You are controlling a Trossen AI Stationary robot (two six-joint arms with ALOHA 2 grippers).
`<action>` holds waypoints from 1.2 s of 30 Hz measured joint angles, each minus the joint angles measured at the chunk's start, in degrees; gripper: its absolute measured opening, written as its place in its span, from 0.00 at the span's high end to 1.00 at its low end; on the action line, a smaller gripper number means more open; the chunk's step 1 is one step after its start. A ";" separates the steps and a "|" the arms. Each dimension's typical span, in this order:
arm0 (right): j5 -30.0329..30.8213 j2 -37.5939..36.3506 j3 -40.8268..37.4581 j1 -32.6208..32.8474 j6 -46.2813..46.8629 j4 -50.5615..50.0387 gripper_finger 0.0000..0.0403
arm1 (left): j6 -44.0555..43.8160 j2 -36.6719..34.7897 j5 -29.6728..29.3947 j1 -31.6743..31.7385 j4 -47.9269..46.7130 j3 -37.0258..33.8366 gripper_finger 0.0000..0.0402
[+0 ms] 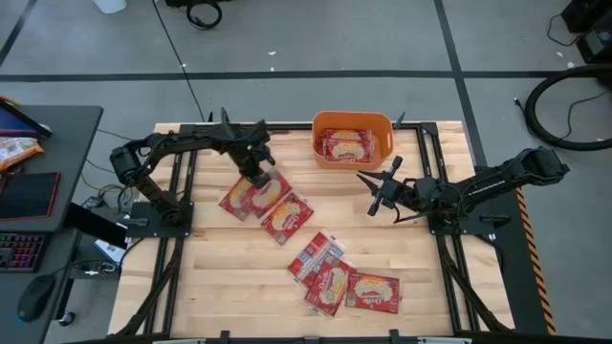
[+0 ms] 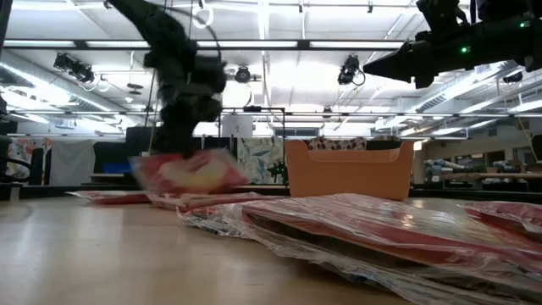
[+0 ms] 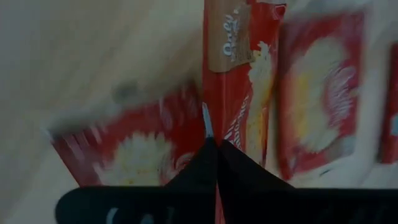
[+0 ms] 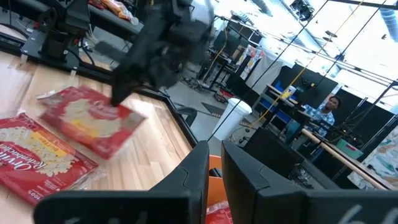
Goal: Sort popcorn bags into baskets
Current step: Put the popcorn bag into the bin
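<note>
My left gripper (image 1: 258, 174) hangs over the table's left part, shut on one red popcorn bag (image 2: 190, 172) that is lifted above two other bags (image 1: 244, 199) (image 1: 287, 218) lying flat on the wood. Three more bags (image 1: 330, 277) lie overlapped near the table's near edge. The orange basket (image 1: 354, 153) stands at the far edge with bags (image 1: 346, 143) inside. My right gripper (image 1: 375, 193) hovers on the near side of the basket and touches nothing; its fingers stand a narrow gap apart (image 4: 214, 155). My left gripper pinches the popcorn bag by its upper edge (image 3: 208, 127) between the two fingers, coming from above and pointing down. The bag is lifted clear of the table and hangs below the fingers, tilted, edge-on to the wrist view (image 3: 233, 56).
Black frame rails (image 1: 177, 191) (image 1: 430, 172) run along the table's left and right sides beside the arm bases. A dark desk with a keyboard (image 1: 24, 250) stands left of the table. Bare wood (image 1: 220, 277) lies near the table's near left corner.
</note>
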 joint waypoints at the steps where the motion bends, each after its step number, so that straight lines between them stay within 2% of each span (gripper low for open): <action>1: 0.00 0.01 0.00 0.00 0.00 0.02 0.88 | 0.56 0.00 -0.58 -0.22 -0.01 2.01 0.99; 7: -0.05 0.00 0.01 0.02 0.00 0.00 0.88 | 6.94 -0.02 -2.05 -2.87 -0.40 13.06 0.99; 11: -0.11 -0.01 0.00 0.02 0.02 0.00 0.88 | 10.26 -0.08 -2.07 -4.84 1.78 17.88 0.99; 13: -0.17 -0.01 0.00 0.02 0.20 0.00 0.88 | 10.31 -0.12 -3.62 -5.63 6.35 18.66 0.99; 20: -4.03 0.01 0.00 0.04 0.83 0.44 0.88 | 13.36 1.78 -16.95 -7.71 30.65 18.72 0.98; 23: -4.08 0.01 0.00 0.03 0.83 0.26 0.88 | 17.31 4.53 -18.93 -7.94 40.27 18.70 0.98; 26: -3.50 -0.01 0.00 0.02 0.71 0.16 0.88 | 17.75 8.19 -19.16 -7.96 46.67 18.72 0.98; 33: -2.67 -0.01 0.02 -0.02 0.44 0.11 0.88 | 17.81 14.15 -22.64 -7.85 48.29 18.75 0.99; 36: -2.65 0.01 0.00 -0.02 0.39 0.13 0.88 | 17.06 15.85 -24.04 -7.97 43.58 21.94 0.99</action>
